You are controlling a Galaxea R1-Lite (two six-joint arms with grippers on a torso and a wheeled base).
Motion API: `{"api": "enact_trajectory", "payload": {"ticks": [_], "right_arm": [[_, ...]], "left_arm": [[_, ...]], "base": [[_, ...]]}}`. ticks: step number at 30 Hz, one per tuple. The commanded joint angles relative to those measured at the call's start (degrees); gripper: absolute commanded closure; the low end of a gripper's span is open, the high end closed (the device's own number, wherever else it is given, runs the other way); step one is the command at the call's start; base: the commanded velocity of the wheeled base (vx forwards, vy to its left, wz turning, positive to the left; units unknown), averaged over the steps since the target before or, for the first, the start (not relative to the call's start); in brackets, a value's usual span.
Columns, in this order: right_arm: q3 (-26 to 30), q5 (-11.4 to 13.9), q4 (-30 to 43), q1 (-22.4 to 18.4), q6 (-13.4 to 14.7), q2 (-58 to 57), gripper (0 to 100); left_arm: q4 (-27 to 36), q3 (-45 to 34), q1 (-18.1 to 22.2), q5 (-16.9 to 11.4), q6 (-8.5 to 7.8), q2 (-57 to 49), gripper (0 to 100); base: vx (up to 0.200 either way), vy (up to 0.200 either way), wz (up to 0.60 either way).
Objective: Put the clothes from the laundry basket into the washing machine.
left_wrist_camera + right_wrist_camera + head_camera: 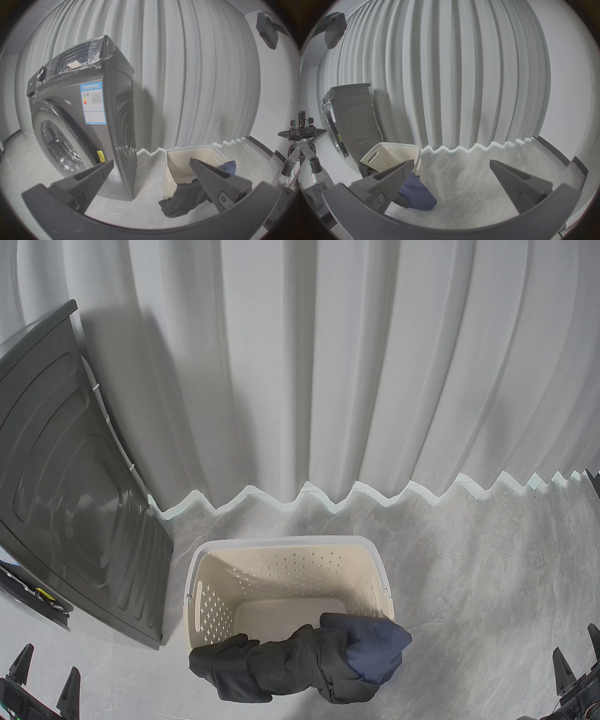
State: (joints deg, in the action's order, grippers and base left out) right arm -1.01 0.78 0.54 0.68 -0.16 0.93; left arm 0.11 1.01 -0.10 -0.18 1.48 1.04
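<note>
Head view: dark clothes [281, 668] with a blue piece [375, 646] hang over the near rim of the cream laundry basket [203, 609]. It stands on the grey floor [487, 565], just beside the washing machine [69, 502] to the robot's left; the left wrist view has its round door closed. Left claw [44, 674] and right claw [575, 646] sit low on either side, fingers spread, holding nothing. A white curtain [312, 365] hangs behind.
</note>
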Motion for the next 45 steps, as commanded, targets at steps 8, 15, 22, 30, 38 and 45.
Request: {"api": "enact_trajectory", "payload": {"ticks": [8, 15, 22, 30, 38, 45], "right_arm": [[0.84, 0.01, -0.01, 0.02, -0.02, -0.93, 0], [0.84, 0.01, -0.01, 0.02, -0.02, -0.93, 0], [0.84, 0.01, -0.01, 0.02, -0.02, -0.93, 0], [0.84, 0.01, -0.01, 0.02, 0.07, -0.93, 0], [0.84, 0.01, -0.01, 0.02, 0.07, -0.93, 0], [0.84, 0.01, -0.01, 0.02, 0.07, -0.93, 0]], "left_arm": [[-0.02, -0.84, 0.01, 0.01, -0.07, -1.04, 0], [-0.02, -0.84, 0.01, 0.01, -0.07, -1.04, 0], [-0.02, -0.84, 0.01, 0.01, -0.07, -1.04, 0], [-0.02, -0.84, 0.01, -0.08, -0.07, -1.04, 0], [-0.02, -0.84, 0.01, -0.08, -0.16, -1.04, 0], [-0.02, -0.84, 0.01, -0.08, -0.16, -1.04, 0]], "base": [[0.1, 0.0, 0.0], [0.057, 0.0, 0.0], [0.2, 0.0, 0.0], [0.0, 0.0, 0.0], [0.0, 0.0, 0.0], [0.0, 0.0, 0.0]]}}
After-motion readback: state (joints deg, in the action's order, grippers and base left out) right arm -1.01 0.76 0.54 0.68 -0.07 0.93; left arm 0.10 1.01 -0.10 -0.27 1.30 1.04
